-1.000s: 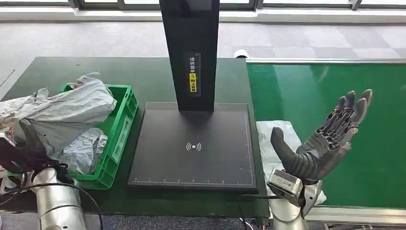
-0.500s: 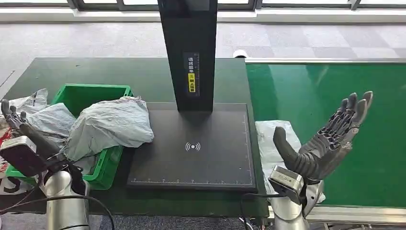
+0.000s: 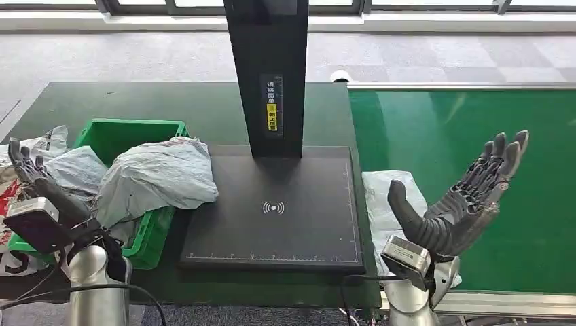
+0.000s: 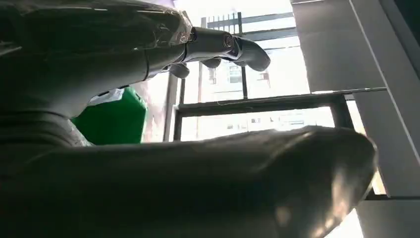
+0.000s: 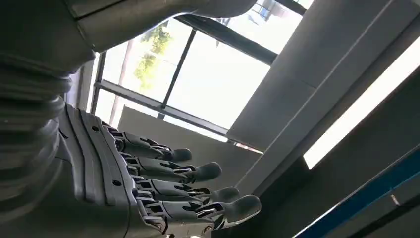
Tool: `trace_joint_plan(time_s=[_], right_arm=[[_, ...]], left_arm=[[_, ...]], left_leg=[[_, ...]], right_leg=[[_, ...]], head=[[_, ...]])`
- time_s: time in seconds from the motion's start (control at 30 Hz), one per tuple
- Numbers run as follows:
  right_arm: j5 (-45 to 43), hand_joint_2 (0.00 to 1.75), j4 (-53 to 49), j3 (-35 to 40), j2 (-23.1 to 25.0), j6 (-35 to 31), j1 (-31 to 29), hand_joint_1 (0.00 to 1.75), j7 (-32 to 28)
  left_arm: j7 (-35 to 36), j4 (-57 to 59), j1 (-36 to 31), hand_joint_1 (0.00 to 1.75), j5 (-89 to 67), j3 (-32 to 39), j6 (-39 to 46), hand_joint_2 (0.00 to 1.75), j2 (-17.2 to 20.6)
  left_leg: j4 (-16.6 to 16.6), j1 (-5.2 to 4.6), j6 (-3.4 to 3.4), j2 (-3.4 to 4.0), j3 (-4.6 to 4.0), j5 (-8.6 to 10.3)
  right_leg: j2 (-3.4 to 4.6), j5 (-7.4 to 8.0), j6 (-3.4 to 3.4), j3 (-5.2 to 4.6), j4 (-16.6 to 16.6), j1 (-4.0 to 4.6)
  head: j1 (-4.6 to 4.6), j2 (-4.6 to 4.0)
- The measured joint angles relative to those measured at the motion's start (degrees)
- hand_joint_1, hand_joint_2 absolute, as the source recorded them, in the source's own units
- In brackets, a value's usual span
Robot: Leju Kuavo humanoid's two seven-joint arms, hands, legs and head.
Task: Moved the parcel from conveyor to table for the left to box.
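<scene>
Head view has the right robot hand [image 3: 469, 197] raised, spread wide and holding nothing above the white parcel [image 3: 386, 197] at the conveyor [image 3: 475, 136] edge. The left robot hand [image 3: 37, 187] is likewise spread and unladen. A grey bag [image 3: 159, 176] overhangs the green box [image 3: 159, 227] rim (it could slide onto the desk [image 3: 170, 102]).

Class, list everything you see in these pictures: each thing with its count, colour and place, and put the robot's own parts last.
Table: one, dark green, left half.
Conveyor: one, bright green, on the right.
Scanner pad: one, black, table centre.
Post: one, black, rising from the pad's far edge.
Crate: one, green, on the table left of the pad.
Grey parcels: at least two, heaped on the crate, one overhanging the pad.
White parcel: one, at the conveyor's near left edge.
Left hand: open, by the crate.
Right hand: open, raised over the conveyor.
</scene>
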Motion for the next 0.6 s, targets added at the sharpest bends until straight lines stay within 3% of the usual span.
trace_joint_plan(time_s=[0.13,0.17,0.4,0.6], right_arm=[[0.00,1.75,0.00,0.00,0.00,0.00,0.00,0.00,0.00],[0.00,1.75,0.00,0.00,0.00,0.00,0.00,0.00,0.00],[0.63,1.75,-0.50,-0.74,0.00,0.00,0.29,0.00,0.00],[6.80,1.75,2.29,-6.37,0.00,0.00,0.33,0.00,1.28]], left_arm=[[0.00,-0.31,0.12,0.00,0.00,0.00,0.00,0.00,0.00],[0.00,-0.33,0.13,0.00,0.00,0.00,0.02,1.75,0.00],[0.00,-2.26,0.86,0.00,0.30,-1.00,3.79,1.75,-0.28],[-0.02,-11.48,6.58,0.00,3.04,-10.83,-3.48,1.75,-0.31]], left_leg=[[0.00,0.00,0.00,0.03,0.00,0.00],[0.00,0.00,0.00,0.03,0.00,0.00],[0.00,0.00,0.00,0.03,0.01,0.00],[0.00,0.00,0.05,0.02,-0.02,-0.08]], right_leg=[[0.01,0.00,0.00,0.00,0.00,0.00],[0.01,0.00,0.00,0.00,0.00,0.00],[0.02,0.00,0.00,0.00,0.00,0.00],[-0.01,-0.03,0.03,0.01,-0.02,-0.05]], head=[[0.00,0.00],[0.00,0.00],[0.00,0.00],[0.00,0.00]])
